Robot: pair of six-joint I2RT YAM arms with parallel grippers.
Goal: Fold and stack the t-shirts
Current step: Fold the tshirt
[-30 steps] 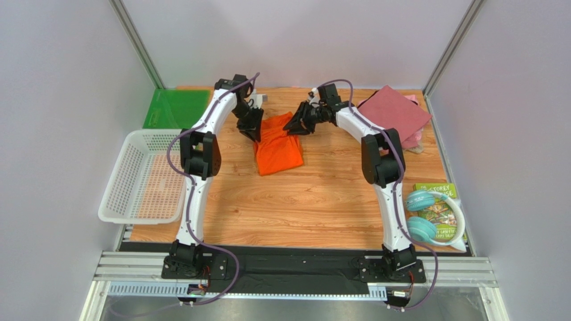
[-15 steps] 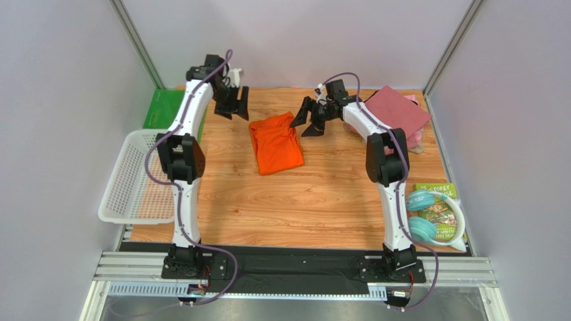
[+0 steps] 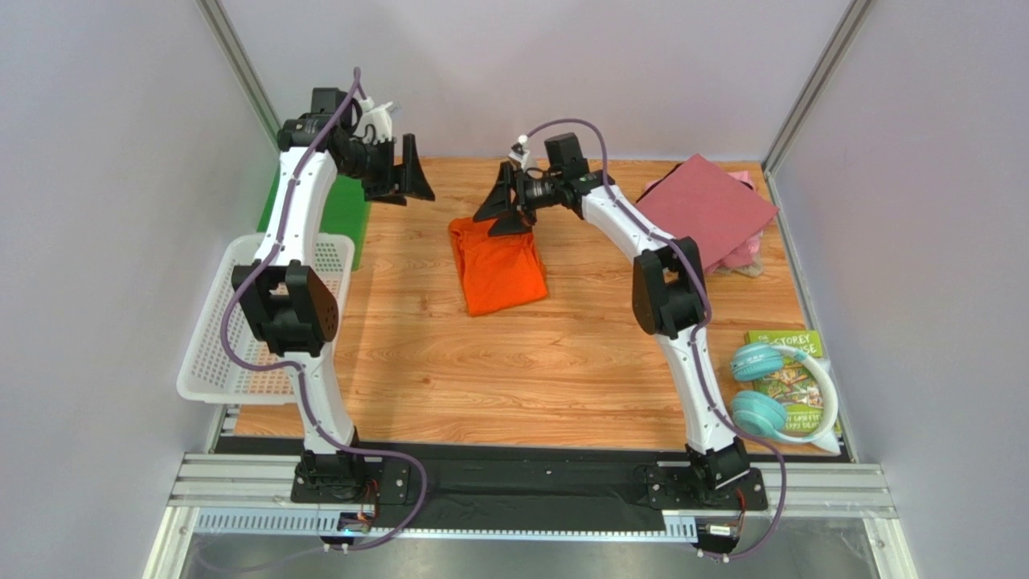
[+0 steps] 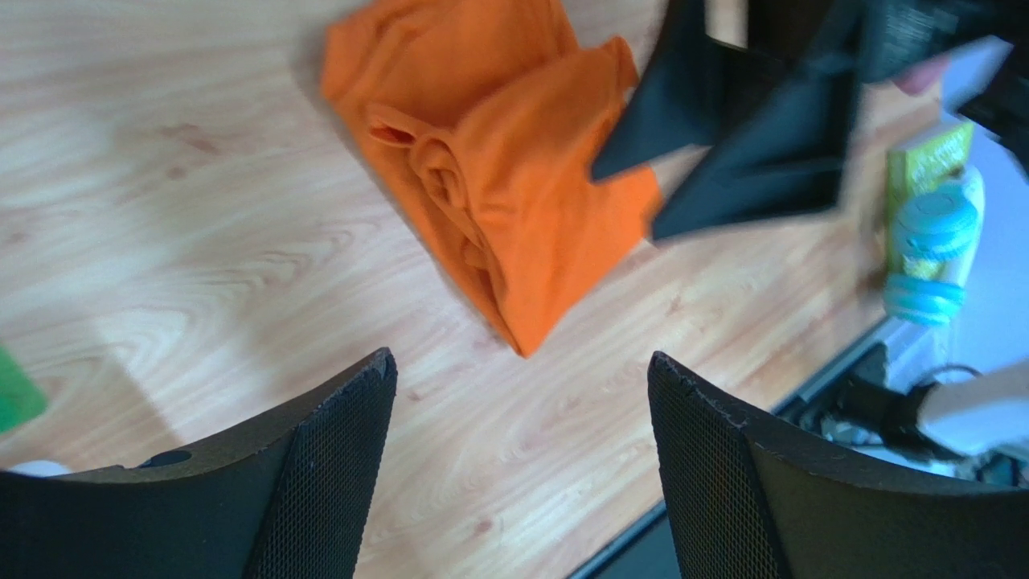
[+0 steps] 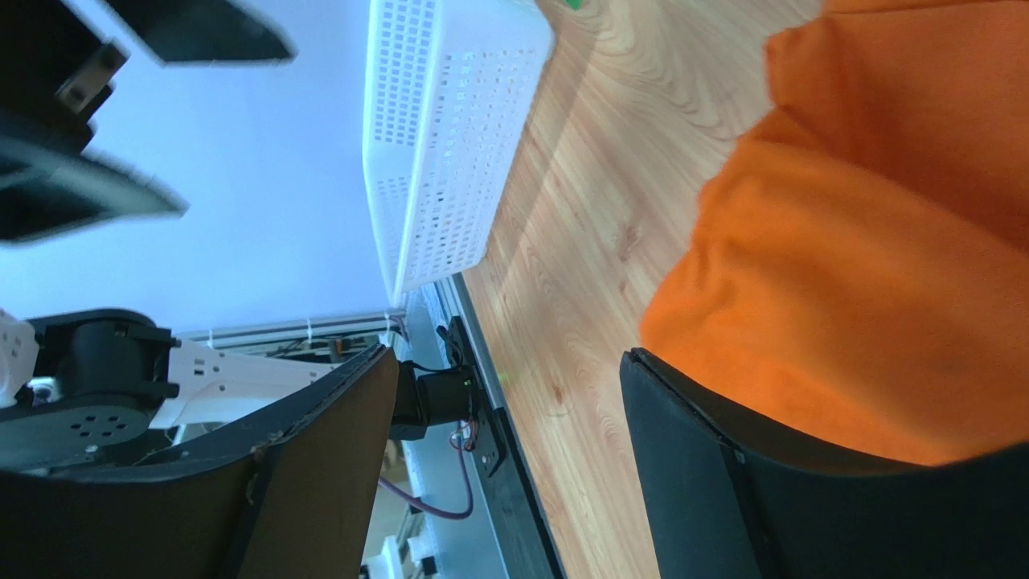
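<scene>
The bright orange t-shirt (image 3: pixel 499 268) lies folded lengthwise and rumpled on the wooden table, and it also shows in the left wrist view (image 4: pixel 507 181) and the right wrist view (image 5: pixel 870 278). My left gripper (image 3: pixel 405 175) is raised to the shirt's back left, open (image 4: pixel 519 358) and holding nothing. Hovering over the shirt's far edge, my right gripper (image 3: pixel 505 205) is open too (image 5: pixel 509 355), with nothing held between its fingers. A maroon-red t-shirt (image 3: pixel 713 208) lies folded flat at the back right on a pale pink one (image 3: pixel 746 251).
A white mesh basket (image 3: pixel 260 320) stands at the left edge, with a green sheet (image 3: pixel 350 211) behind it. Teal headphones (image 3: pixel 773 386) rest on a book (image 3: pixel 791 360) at the right front. Walls close in the back and both sides.
Both grippers opened, let go of the orange shirt and lifted off it. The left arm swung up and back to the left. The right gripper moved left over the shirt's far edge.
</scene>
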